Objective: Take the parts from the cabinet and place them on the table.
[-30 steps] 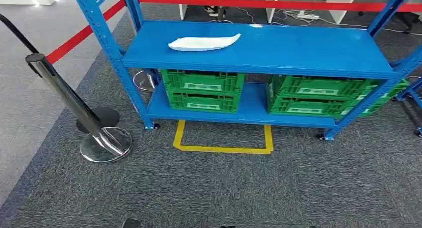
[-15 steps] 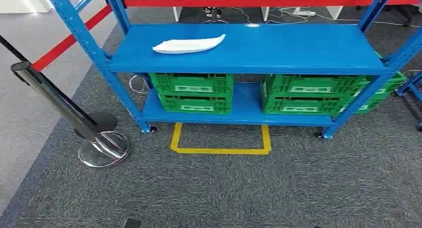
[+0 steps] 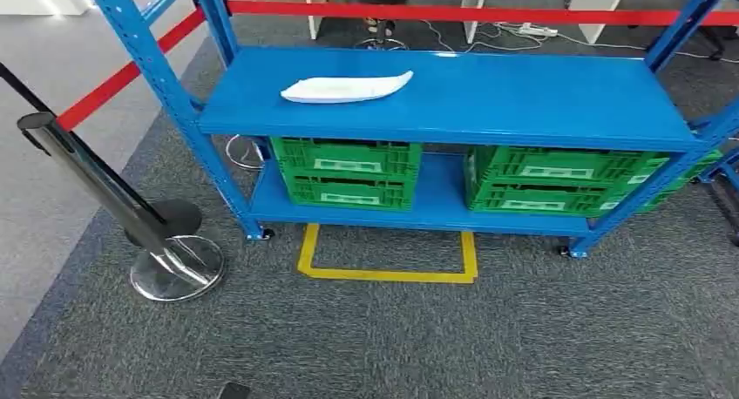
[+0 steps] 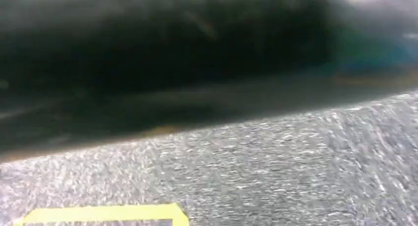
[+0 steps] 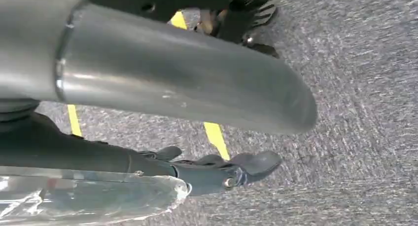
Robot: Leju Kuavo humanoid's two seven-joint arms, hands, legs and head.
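Rack: blue steel cabinet [image 3: 453,98] straight ahead of me, two shelves, standing on small feet on the grey carpet [image 3: 392,338].
Part: one white, flat, boat-shaped part [image 3: 347,88] lies on the upper shelf, toward its left end, with bare blue shelf all round it.
Containers, left: two green crates [image 3: 346,172] stacked on the lower shelf, below the part. The upper shelf hides their insides, so I cannot tell the contents.
Containers, right: another stack of green crates [image 3: 558,181] on the same shelf, well apart from the left stack. Contents also hidden.
Floor mark: a yellow tape square [image 3: 388,255] on the carpet, just in front of the rack's lower shelf.
Obstacle, left: a chrome barrier post [image 3: 96,177], tilted in the head view, on a round chrome base [image 3: 176,268], beside the rack's front left leg.
Barrier: a red belt [image 3: 131,68] runs up along the left of the rack, and another stretch [image 3: 453,14] crosses behind it.
Behind the rack: white furniture legs and loose cables on the floor.
Right hand [image 5: 74,152]: hangs over carpet and yellow tape. The thick grey thumb [image 5: 172,83] stands apart from my dark fingers [image 5: 231,168], which are stretched out with nothing between them: released.
Unclear item: a clear, glossy sheet [image 5: 88,196] lies along the far side of those fingers. I cannot tell what it is.
Left hand [image 4: 98,53]: a dark motion-blurred mass above carpet and a yellow tape corner [image 4: 103,213]. I cannot tell the state of its fingers.
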